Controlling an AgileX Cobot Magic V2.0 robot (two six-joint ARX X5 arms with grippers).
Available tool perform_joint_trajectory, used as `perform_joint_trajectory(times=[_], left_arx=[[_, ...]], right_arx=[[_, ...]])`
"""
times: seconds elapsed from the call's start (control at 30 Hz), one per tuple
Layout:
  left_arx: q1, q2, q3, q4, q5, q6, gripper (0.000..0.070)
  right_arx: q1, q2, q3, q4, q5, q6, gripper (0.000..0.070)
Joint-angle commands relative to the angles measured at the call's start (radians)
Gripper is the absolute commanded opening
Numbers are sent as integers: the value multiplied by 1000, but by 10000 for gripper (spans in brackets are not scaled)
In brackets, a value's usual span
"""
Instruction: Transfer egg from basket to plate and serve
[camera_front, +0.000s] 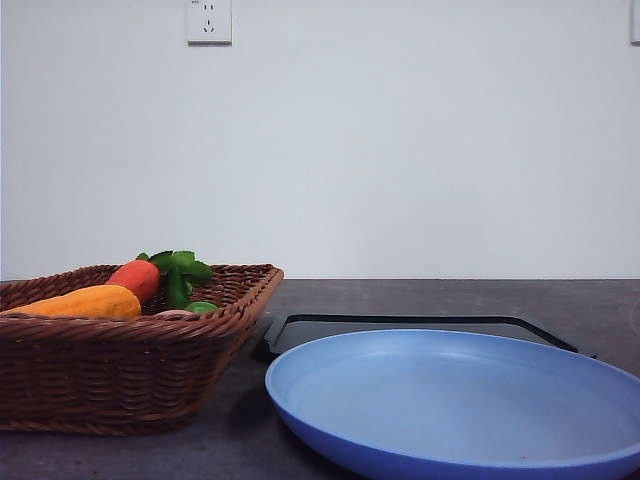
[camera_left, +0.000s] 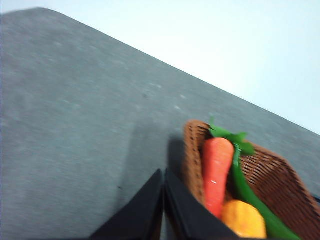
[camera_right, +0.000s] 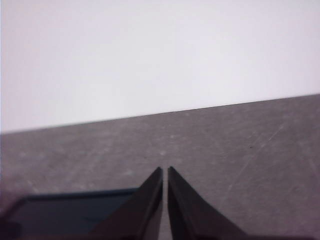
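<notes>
left gripper (camera_left: 164, 172) hovering closed beside the basket (camera_left: 270, 172) | right gripper (camera_right: 165, 170) closed near the tray (camera_right: 65, 210) | egg hiding from sight, presumably in the basket | plate (camera_front: 460, 400) waiting beside the basket | risk: grabbing carrot (camera_left: 217, 167) instead

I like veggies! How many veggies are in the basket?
3: an orange carrot, a yellow one beside it, and a long green one alongside. The basket wall may hide more.
</notes>
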Motion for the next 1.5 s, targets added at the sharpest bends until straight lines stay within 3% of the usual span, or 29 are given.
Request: perform_joint_trajectory(times=[0.0, 0.13, 0.23, 0.4, 0.67, 0.97, 1.17, 1.23, 1.33, 1.47], left_arx=[[0, -2, 6, 15, 49, -13, 0], [0, 11, 36, -12, 125, -14, 0], [0, 49, 81, -57, 146, -12, 0], [0, 177, 175, -118, 258, 7, 0], [-2, 456, 355, -133, 420, 69, 0], [-70, 790, 587, -291, 530, 211, 0], [-150, 953, 671, -382, 604, 265, 0], [-175, 988, 675, -379, 631, 266, 7], [-208, 1026, 675, -374, 635, 265, 95], [-235, 1056, 675, -352, 635, 255, 254]], right_arx=[[0, -3, -1, 12, -3, 134, 0], [0, -2, 21, -11, -33, 221, 0], [0, 2, 68, -78, -52, 224, 0], [0, 56, 203, -274, -82, 229, 0], [0, 238, 407, -471, -124, 154, 0], [0, 539, 566, -639, -334, 104, 0], [0, 720, 593, -711, -448, 20, 3], [0, 774, 593, -732, -448, 0, 58], [4, 851, 592, -760, -447, -19, 180], [31, 945, 590, -771, -445, -34, 220]])
